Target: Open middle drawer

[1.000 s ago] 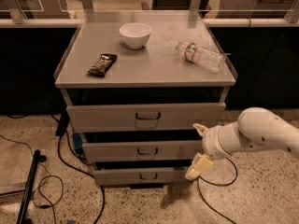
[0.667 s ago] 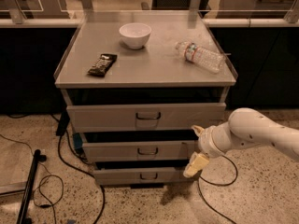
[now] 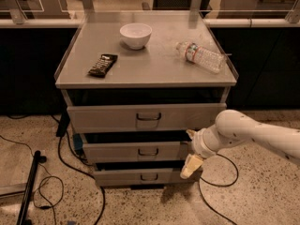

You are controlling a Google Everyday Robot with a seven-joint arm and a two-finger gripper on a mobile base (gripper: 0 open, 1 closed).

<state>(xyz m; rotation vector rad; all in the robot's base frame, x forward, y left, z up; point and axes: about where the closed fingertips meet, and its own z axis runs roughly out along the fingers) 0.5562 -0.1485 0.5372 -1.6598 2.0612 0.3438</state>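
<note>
Your gripper [image 3: 191, 150] hangs with fingers apart at the right end of the middle drawer [image 3: 117, 152] — ready to grasp, I judge, but right of the centred handle [image 3: 148, 152].

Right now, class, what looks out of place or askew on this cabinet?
The water bottle lies tipped on its side on the cabinet top, right of the bowl. The pincer sits at the right end of the middle drawer.

Grey middle drawer [image 3: 117, 152], gripper [image 3: 190, 150] just beside
</note>
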